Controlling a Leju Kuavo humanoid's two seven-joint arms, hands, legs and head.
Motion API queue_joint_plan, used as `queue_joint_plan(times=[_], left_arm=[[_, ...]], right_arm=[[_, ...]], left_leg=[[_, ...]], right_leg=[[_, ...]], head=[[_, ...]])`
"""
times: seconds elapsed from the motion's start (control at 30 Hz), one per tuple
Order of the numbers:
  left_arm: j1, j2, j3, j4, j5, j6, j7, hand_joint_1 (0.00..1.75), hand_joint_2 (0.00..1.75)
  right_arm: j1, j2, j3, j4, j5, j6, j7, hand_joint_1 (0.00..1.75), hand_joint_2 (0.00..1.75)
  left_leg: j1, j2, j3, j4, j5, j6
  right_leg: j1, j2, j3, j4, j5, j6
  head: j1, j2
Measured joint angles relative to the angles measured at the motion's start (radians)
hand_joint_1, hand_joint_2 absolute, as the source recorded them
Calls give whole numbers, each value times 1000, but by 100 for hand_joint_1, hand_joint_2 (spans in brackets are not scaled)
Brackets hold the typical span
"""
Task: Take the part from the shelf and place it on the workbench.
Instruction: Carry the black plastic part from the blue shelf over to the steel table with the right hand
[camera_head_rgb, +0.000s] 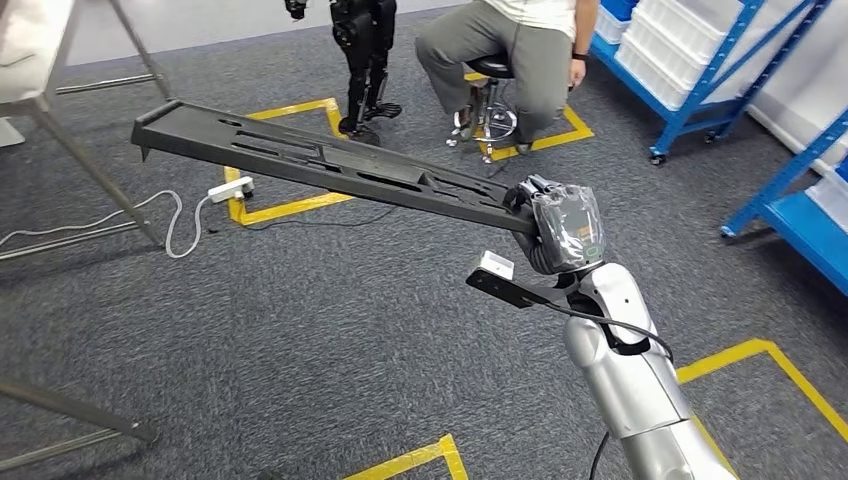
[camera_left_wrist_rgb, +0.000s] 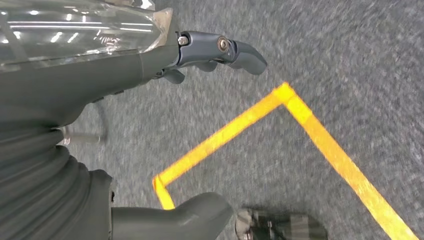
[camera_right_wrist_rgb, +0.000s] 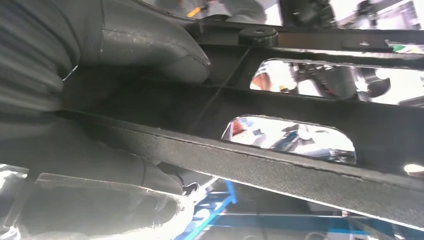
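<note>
Right hand (camera_head_rgb: 560, 228) gripped the part (camera_head_rgb: 320, 165), a long flat black panel with slotted cut-outs, by one end, so that the remainder stood out as a cantilever over the grey carpet, clear of any support. Holding it at the end probably kept the whole length ahead of the body and free for laying down on a surface; judged as the carrying stage, with placement on the workbench not yet done. Head view gave the overall picture: the far end of the part reached toward the metal legs of a table (camera_head_rgb: 45, 95), a seated person (camera_head_rgb: 520, 50) sat beyond, and blue shelving (camera_head_rgb: 700, 90) stood off to the right. Right wrist view added the grip itself, thumb pressed on one face of the panel and fingers wrapped under its edge. Left wrist view showed the left hand (camera_left_wrist_rgb: 150, 75) hanging over yellow floor tape (camera_left_wrist_rgb: 280, 115), fingers apart, holding nothing.
</note>
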Motion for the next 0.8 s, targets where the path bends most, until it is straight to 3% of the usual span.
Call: queue_joint_plan(times=[0.07,0.13,0.2,0.27,0.3,0.33,0.4,0.47,0.5,0.57,0.6,0.67,0.73,0.8], left_arm=[[6,-2,0,0,1,2,-4,0,175],[12,-2,2,0,6,7,-9,0,175],[14,-2,4,0,12,11,-13,0,175],[15,-2,5,0,13,12,-16,0,175],[16,-2,5,1,12,12,-16,0,175],[17,-2,5,1,12,12,-17,0,175],[18,-3,5,1,12,12,-18,0,175],[17,-4,5,1,12,11,-20,0,175],[17,-5,5,1,12,11,-21,0,175],[17,-5,5,1,10,12,-21,0,175],[17,-4,5,1,9,12,-21,0,175],[15,-3,6,1,7,11,-21,0,175],[11,-2,6,1,5,10,-21,0,175],[10,-2,6,1,3,8,-21,0,175]], right_arm=[[-8,5,0,9,-2,-1,-8,175,175],[-16,10,0,19,-3,0,-13,175,175],[-21,12,0,29,-6,0,-16,175,175],[-26,13,0,41,-8,0,-17,175,175],[-27,14,1,48,-8,0,-19,175,175],[-29,14,1,54,-9,1,-22,175,175],[-35,15,3,64,-12,2,-27,175,175],[-45,15,3,71,-14,3,-30,175,175],[-50,15,4,75,-15,3,-30,175,175],[-58,17,5,81,-15,1,-31,175,175],[-60,18,5,84,-15,0,-31,175,175],[-61,17,5,89,-15,-2,-32,175,175],[-58,12,4,95,-16,-4,-33,175,175],[-52,6,4,102,-16,-4,-33,175,175]], left_leg=[[0,-4,-3,-1,2,-6],[-4,49,-19,29,-21,-14],[-3,117,-68,129,-79,-23],[8,136,-123,237,-122,-34],[14,140,-133,254,-120,-40],[20,145,-123,235,-102,-46],[30,179,-61,120,-48,-57],[29,205,-11,32,-21,-54],[24,206,-5,18,-21,-47],[14,180,-4,15,-18,-27],[12,168,-2,11,-16,-19],[13,147,2,3,-10,-4],[14,124,2,2,-7,5],[12,95,2,2,-7,7]], right_leg=[[-4,-18,6,-6,4,-10],[-12,-44,14,-19,11,-26],[-11,-71,19,-25,12,-39],[-9,-101,19,-25,10,-45],[-9,-115,18,-25,9,-45],[-10,-129,19,-24,7,-43],[-12,-155,19,-17,0,-33],[-7,-175,17,-5,-12,-18],[-3,-184,17,-2,-16,-11],[-2,-202,21,-2,-21,3],[-4,-195,20,3,-26,9],[-14,-143,-9,65,-61,13],[-18,-90,-72,193,-112,9],[-18,-76,-118,278,-131,13]], head=[[-1,0],[-4,0],[-5,0],[-6,0],[-6,0],[-6,0],[-6,0],[-4,0],[-1,0],[4,0],[4,0],[5,0],[7,0],[7,0]])
